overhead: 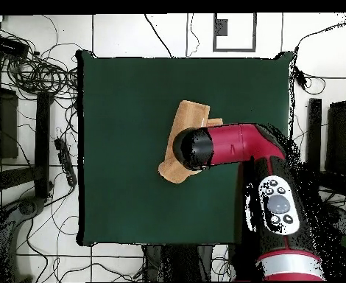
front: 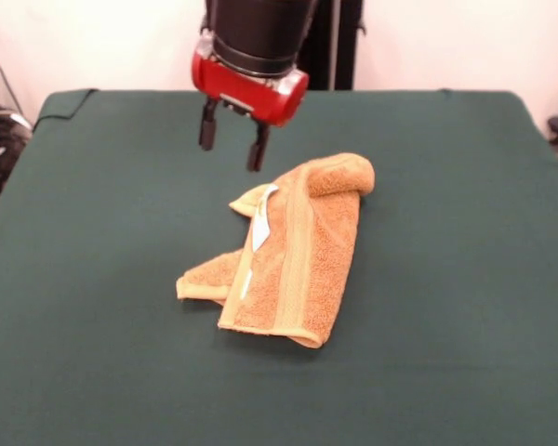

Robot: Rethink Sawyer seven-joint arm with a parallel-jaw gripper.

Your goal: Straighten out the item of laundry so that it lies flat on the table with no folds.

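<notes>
The towel (front: 288, 255) is seen lying near the middle of the desk (front: 465, 372), well away from every edge, and it is far from flat: it is doubled over on itself into a long, narrow shape that runs from the far side toward the near side in the front view. At the far end the cloth is rolled into a thick hump, a woven band (front: 298, 251) can be followed down the length of the top layer, and a white label (front: 261, 229) is exposed beside a turned-back corner, which suggests that an underside has been flipped upward. A smaller flap (front: 207, 279) is pushed out sideways from beneath the folded body. The gripper (front: 232, 141) is held above the label side of the towel, touching nothing, and its jaws are spread apart with clear space between them and nothing held. This placement is judged to suit a descent onto the turned-back corner or the rolled end, since those are the loose layers by which the fold could be pulled open. In the overhead view the arm (overhead: 235, 146) is laid across the towel, so that much of the cloth is hidden there and only its two ends are shown. The straightening is judged to be largely undone as things lie.
</notes>
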